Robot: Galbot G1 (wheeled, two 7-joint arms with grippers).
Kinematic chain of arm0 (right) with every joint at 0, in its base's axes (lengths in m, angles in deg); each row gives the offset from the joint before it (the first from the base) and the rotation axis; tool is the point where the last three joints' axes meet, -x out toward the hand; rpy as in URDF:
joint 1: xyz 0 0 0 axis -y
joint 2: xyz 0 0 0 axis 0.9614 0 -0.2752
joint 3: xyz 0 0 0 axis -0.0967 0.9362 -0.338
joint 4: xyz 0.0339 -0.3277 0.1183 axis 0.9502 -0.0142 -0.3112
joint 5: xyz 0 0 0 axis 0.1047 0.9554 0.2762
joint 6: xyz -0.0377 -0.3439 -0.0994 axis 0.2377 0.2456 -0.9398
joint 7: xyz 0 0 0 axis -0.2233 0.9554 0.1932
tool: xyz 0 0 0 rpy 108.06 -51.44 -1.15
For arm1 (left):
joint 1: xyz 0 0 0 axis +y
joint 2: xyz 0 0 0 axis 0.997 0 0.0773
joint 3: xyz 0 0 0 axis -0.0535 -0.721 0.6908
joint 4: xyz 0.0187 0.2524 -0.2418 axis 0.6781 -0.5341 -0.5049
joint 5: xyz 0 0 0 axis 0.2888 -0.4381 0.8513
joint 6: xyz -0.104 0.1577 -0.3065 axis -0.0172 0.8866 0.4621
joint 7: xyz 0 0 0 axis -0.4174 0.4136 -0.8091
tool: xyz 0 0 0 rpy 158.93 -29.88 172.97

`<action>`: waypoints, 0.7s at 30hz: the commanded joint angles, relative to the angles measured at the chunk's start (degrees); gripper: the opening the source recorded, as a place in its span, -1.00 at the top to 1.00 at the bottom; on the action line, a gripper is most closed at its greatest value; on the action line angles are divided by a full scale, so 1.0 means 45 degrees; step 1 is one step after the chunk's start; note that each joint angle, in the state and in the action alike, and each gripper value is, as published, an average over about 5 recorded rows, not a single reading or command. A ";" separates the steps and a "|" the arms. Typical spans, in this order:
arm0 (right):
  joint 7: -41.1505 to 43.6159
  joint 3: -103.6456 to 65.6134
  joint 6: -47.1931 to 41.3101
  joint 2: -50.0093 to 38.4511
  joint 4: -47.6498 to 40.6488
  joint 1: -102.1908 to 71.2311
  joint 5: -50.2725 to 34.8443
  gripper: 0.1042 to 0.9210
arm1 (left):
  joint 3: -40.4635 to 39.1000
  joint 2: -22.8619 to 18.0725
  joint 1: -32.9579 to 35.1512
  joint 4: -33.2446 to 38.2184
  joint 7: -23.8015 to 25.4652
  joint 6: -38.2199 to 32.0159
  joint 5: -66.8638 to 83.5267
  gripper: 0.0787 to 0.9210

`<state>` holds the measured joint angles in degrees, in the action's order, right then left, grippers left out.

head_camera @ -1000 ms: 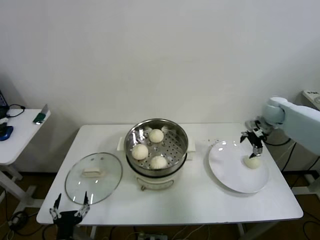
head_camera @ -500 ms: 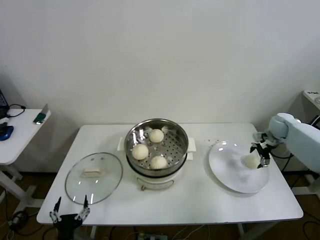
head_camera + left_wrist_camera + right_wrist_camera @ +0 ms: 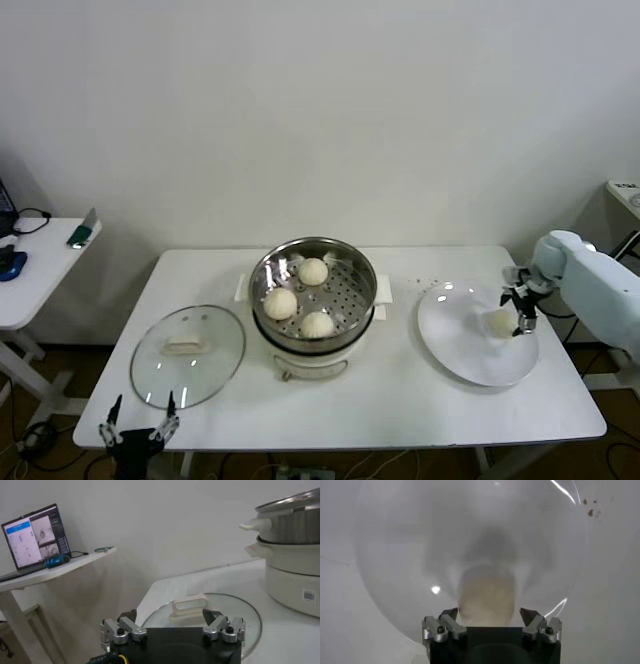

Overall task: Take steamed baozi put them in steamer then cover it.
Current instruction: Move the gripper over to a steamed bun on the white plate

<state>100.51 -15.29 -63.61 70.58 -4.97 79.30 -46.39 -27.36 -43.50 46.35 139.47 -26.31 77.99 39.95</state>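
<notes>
R gripper [image 3: 521, 311]: head view, has dropped to last baozi [image 3: 499, 322] on plate [image 3: 470, 355], jaws wide.
Steamer [image 3: 352, 297]: 3 buns in; lid [image 3: 187, 343] off.
L gripper [image 3: 172, 628]: wrist view, open, idle nr lid.
R wrist: bun [image 3: 485, 600] between fingers, ungripped; grasp next.

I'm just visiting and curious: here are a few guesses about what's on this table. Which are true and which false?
1. Three baozi lie in the steamer. True.
2. The cover sits on the steamer. False: it lies on the table, on the steamer's left.
3. The white plate holds one baozi. True.
4. The right gripper hangs over the steamer. False: it is at the plate, open around that baozi.
5. The left gripper holds the cover. False: it waits open at the table's near edge.
</notes>
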 commanded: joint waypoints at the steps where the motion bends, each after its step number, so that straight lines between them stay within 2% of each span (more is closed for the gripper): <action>1: 0.0130 -0.0462 0.0154 0.0498 -0.0718 -0.0255 0.0460 -0.76 | 0.0024 0.0028 -0.0002 -0.0027 0.0003 -0.0005 0.0022 -0.77; 10: 0.0273 -0.0464 0.0223 0.0594 -0.0877 -0.0152 0.0424 -0.75 | 0.0011 0.0013 -0.0028 -0.0077 -0.0001 -0.0022 0.0022 -0.77; 21: 0.0327 -0.0326 0.0263 0.0522 -0.0780 0.0057 0.0357 -0.56 | 0.0023 0.0029 0.0103 -0.0053 0.0028 -0.0084 0.0072 -0.77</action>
<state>101.84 -16.81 -62.52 72.61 -8.08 79.54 -44.72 -27.25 -43.49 46.66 139.10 -26.21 77.72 40.15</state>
